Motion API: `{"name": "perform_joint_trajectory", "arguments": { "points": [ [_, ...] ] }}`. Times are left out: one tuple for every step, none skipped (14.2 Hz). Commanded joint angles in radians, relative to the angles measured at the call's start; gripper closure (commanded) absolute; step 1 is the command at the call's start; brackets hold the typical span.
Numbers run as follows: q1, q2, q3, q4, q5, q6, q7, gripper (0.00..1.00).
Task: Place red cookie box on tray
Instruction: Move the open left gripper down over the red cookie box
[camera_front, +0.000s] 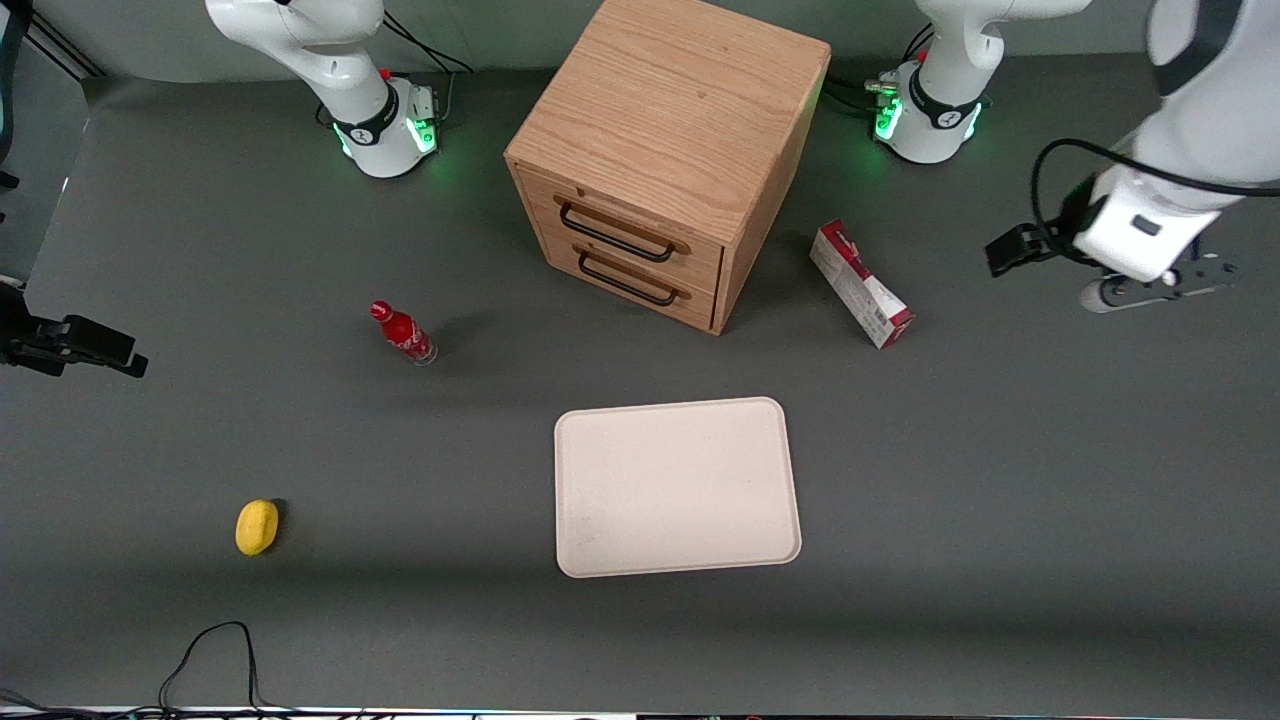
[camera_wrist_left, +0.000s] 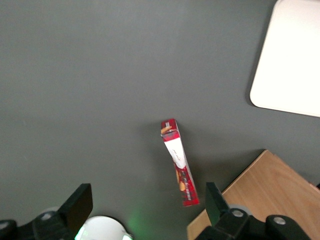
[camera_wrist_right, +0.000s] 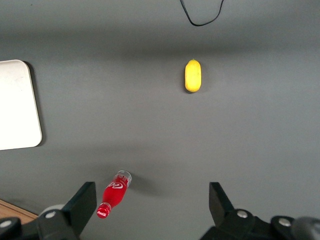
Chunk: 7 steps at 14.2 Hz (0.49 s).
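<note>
- Sitting low in the front frame, toward the parked arm's end of the table, a small yellow object (camera_front: 258, 527) lies alone on the grey table (camera_front: 1000, 500).
- Higher in the frame, a small red bottle (camera_front: 402, 334) with a white logo sits between the yellow object and the cabinet, well apart from both.
- At top centre stands a wooden cabinet (camera_front: 660, 160), turned at an angle; its two drawers, each with a dark handle, are shut.
- Below the cabinet, in the lower middle of the frame and nearer the front camera, the tray (camera_front: 677, 487) lies flat, cream-coloured, with nothing on it.
- At mid-height, just beside the cabinet on the working arm's side, the red cookie box (camera_front: 861, 285) lies on the table at a slant. It touches neither cabinet nor tray, and it is farther from the front camera than the tray.
- At the frame's edge toward the working arm's end, the gripper (camera_front: 1165, 285) hangs above the table, well apart from the box. The left wrist view shows its fingers (camera_wrist_left: 80, 205) spread wide and holding nothing, with the box lying on the table between them, far below.
</note>
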Motion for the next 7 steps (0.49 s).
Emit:
{"name": "perform_joint_trajectory", "arguments": {
  "points": [
    [-0.006, -0.097, -0.061, -0.185, -0.011, 0.07, -0.275, 0.0],
    [-0.005, -0.113, -0.063, -0.238, -0.028, 0.105, -0.325, 0.0],
    [0.0, -0.146, -0.063, -0.303, -0.075, 0.154, -0.342, 0.0],
    [0.003, -0.172, -0.062, -0.364, -0.123, 0.208, -0.348, 0.0],
    [0.002, -0.188, -0.068, -0.404, -0.131, 0.231, -0.377, 0.0],
    [0.002, -0.188, -0.095, -0.417, -0.131, 0.242, -0.455, 0.0],
    [0.002, -0.182, -0.129, -0.429, -0.129, 0.269, -0.519, 0.0]
  ]
}}
